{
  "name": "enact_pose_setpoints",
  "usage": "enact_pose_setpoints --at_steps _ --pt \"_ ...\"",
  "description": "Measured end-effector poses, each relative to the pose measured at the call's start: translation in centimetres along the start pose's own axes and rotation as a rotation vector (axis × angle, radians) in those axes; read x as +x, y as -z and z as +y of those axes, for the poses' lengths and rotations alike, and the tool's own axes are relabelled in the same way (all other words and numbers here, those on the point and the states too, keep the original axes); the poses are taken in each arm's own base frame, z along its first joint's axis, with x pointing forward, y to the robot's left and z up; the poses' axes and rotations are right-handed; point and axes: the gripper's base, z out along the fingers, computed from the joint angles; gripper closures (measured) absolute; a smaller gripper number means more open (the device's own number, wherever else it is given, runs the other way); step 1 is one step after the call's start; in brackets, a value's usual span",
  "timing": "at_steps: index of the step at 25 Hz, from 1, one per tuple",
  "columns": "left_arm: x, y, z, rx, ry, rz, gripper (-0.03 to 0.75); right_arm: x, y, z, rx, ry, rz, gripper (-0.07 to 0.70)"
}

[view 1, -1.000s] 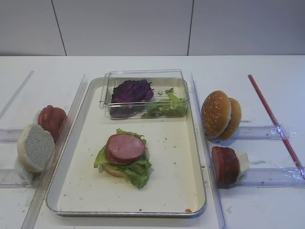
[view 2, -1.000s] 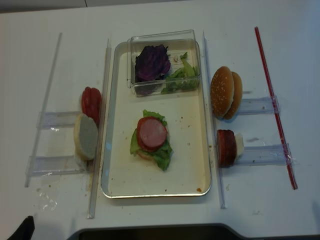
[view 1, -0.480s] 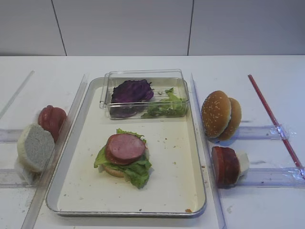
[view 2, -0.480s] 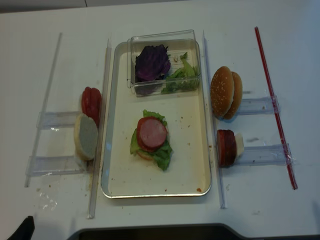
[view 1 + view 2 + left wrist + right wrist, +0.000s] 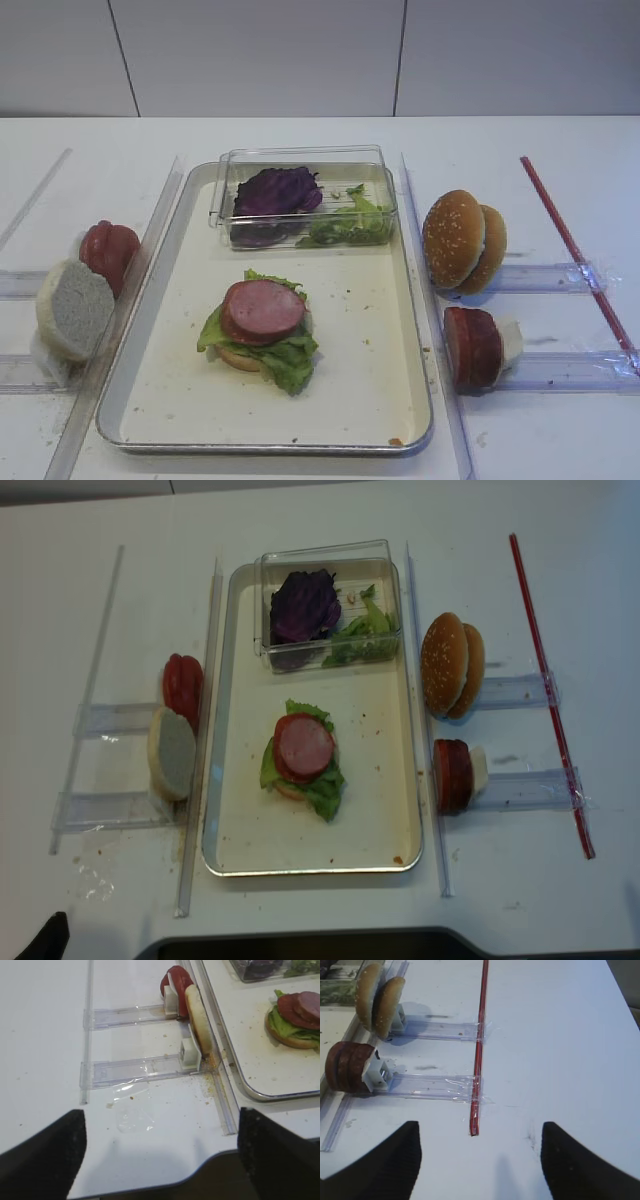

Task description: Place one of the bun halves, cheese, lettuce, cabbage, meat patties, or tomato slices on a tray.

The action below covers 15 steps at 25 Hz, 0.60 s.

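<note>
Both grippers stand with fingers spread wide and hold nothing: the left gripper (image 5: 160, 1152) hangs over the near table edge, the right gripper (image 5: 480, 1155) over bare table near a red rod (image 5: 480, 1045). On the tray (image 5: 380, 400) a bun half (image 5: 240, 358) carries lettuce (image 5: 285, 360) and a meat patty (image 5: 262, 310). Behind it a clear box (image 5: 300, 195) keeps cabbage (image 5: 275, 190). Left of the tray stand tomato slices (image 5: 108, 252); at its right stand two bun halves (image 5: 462, 240) and more meat patties (image 5: 472, 347).

White table (image 5: 560, 150) carries tray (image 5: 190, 400), clear racks (image 5: 545, 275)
</note>
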Motion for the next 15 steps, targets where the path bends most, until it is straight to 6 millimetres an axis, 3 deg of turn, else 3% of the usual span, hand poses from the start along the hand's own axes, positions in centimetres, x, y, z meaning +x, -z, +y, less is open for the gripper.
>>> enact_pose_setpoints --at_steps 15 --pt "0.00 0.00 0.00 0.000 0.000 0.000 0.150 0.00 0.00 0.00 0.000 0.000 0.000 0.114"
